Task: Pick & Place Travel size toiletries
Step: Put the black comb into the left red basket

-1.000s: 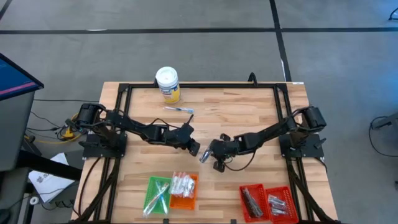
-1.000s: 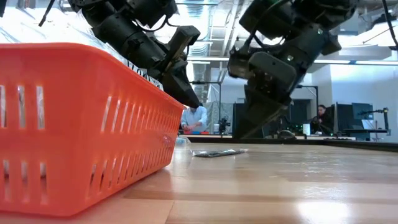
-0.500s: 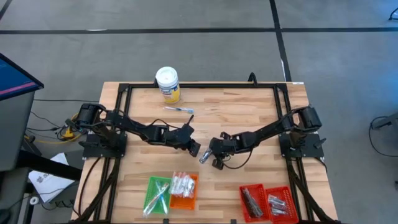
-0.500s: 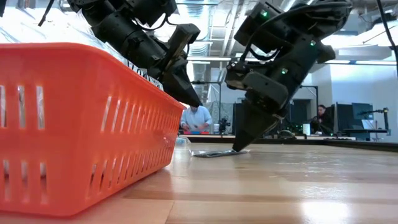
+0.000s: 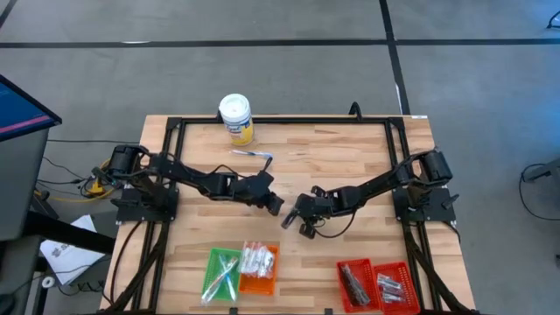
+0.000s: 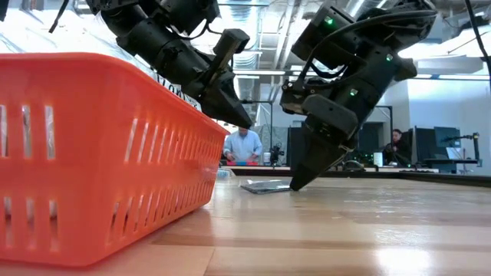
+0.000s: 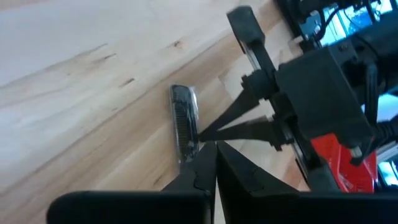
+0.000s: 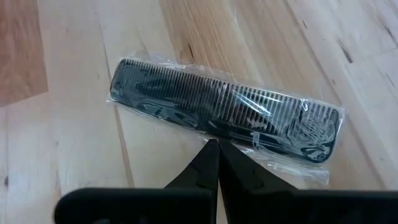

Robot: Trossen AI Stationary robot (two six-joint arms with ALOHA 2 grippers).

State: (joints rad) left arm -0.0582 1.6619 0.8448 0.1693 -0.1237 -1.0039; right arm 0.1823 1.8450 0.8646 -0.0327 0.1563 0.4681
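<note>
1. High view, near edge first: green tray, orange tray and red trays.
2. Mid-table, a wrapped black comb lies flat; right gripper, fingers clenched, tips on its wrapper.
3. Left gripper hovers just beside, clenched, empty.
4. Far edge: white-lidded tub.
</note>
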